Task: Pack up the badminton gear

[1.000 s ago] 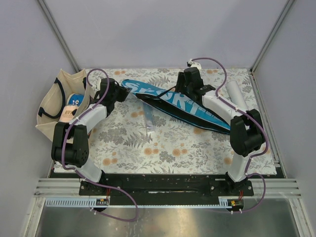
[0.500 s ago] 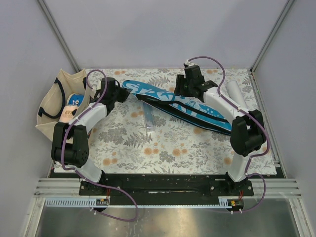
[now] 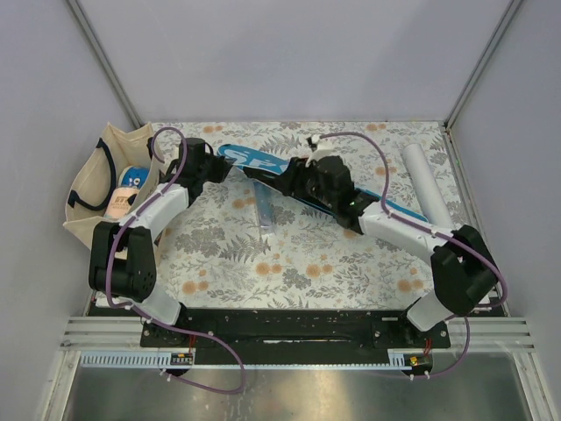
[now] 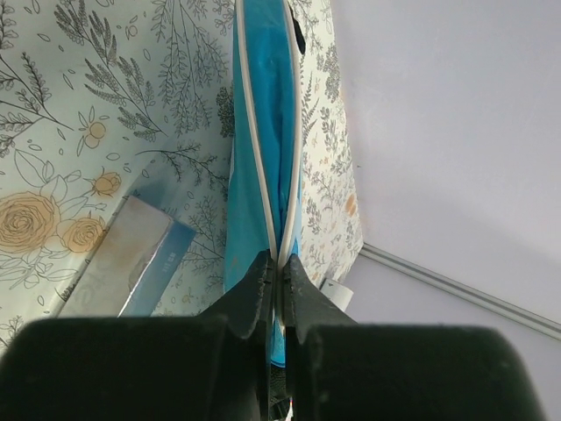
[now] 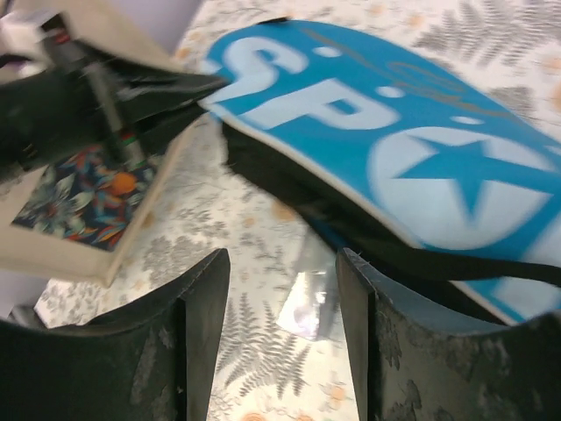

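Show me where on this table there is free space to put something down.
Widest bare patch: the near half of the floral mat, between the arm bases and the blue cover. A thinner strip runs behind the cover along the far edge. Crowded: the middle, with left gripper, right gripper and a flat packet; white tube at right, tote bag at left.

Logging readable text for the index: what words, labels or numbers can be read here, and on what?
"SPO": large pale letters on the blue cover, the O holding a star; the rest is cut off in the right wrist view.
Print on the items in the tote bag: too small to read.
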`<state>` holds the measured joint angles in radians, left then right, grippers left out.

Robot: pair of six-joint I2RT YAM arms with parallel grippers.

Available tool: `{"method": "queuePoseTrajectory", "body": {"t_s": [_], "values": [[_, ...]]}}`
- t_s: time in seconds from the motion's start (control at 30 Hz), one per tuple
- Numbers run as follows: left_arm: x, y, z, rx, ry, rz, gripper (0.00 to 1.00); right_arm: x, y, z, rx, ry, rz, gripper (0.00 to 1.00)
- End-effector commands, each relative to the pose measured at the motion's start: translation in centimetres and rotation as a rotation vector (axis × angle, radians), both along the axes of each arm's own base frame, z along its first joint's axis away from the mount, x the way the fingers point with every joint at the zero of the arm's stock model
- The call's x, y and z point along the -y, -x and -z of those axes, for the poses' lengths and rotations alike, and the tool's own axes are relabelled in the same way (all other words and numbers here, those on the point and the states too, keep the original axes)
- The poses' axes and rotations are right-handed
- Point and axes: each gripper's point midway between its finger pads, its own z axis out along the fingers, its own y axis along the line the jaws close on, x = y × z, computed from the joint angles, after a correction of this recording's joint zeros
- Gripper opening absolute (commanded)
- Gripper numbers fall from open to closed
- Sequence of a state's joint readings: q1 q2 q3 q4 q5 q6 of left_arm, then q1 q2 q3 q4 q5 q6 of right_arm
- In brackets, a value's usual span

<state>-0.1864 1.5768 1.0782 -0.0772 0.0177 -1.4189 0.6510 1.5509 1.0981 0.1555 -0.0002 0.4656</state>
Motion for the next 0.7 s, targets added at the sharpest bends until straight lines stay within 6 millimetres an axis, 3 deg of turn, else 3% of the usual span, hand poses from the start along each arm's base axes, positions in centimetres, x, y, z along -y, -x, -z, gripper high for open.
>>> {"method": "queuePoseTrajectory", "body": {"t_s": [0.0, 0.23, 0.33, 0.67], "values": [[1.9, -0.2, -5.7, 0.108, 0.125, 0.044, 0.00, -4.4, 1.1, -3.9, 0.261, -0.152, -0.067, 0.60], [1.9, -0.2, -5.5, 0.084, 0.156, 0.026, 0.00, -9.7, 2.6, -0.9, 0.338, -0.184, -0.171, 0.60], [2.1, 0.0, -5.4, 0.067, 0.181, 0.024, 0.00, -10.9, 2.0, 0.5, 0.333, -0.161, -0.140, 0.60], [2.1, 0.8, -4.8, 0.023, 0.184, 0.023, 0.00, -11.5, -2.0, 2.6, 0.290, -0.183, 0.134, 0.60]]}}
